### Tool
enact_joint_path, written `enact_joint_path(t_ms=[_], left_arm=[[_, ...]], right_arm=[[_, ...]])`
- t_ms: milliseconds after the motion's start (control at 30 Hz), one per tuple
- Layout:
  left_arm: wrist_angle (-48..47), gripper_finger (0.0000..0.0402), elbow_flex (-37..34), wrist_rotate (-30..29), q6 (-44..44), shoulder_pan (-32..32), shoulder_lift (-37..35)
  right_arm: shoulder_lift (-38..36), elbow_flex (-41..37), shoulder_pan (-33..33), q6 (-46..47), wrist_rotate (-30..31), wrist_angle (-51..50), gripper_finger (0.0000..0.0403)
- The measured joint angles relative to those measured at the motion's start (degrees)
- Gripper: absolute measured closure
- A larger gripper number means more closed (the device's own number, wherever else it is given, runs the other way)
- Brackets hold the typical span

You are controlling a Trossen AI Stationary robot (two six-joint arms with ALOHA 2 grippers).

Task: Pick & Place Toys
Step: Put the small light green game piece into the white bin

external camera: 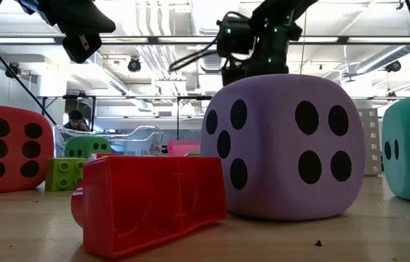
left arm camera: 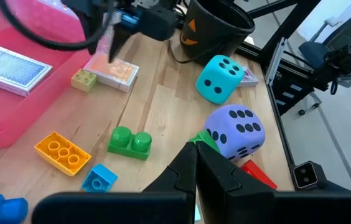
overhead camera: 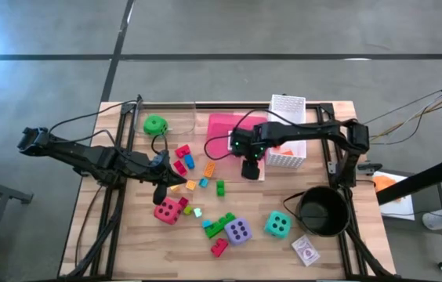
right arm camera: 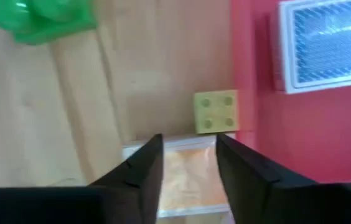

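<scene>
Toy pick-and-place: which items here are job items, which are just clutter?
Job items:
red die
purple die
teal die
green die
loose bricks
card pack
orange card pack below right hand fingers

Lying about:
white mesh basket
black pot
pink tray
</scene>
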Motion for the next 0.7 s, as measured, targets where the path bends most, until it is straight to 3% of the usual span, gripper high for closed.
enact_joint_path(t_ms=[267, 700], left_arm=[[0.02, 0.0392, 0.00, 0.00, 0.00, 0.00, 0.00], [0.02, 0.0392, 0.00, 0.00, 0.00, 0.00, 0.00]], right_arm=[[1.39, -1.63, -3.41, -1.46, 0.22, 2.58, 0.0385], [1.24, -1.78, -4.47, -2.25, 8.94, 3.12, 0.0390]])
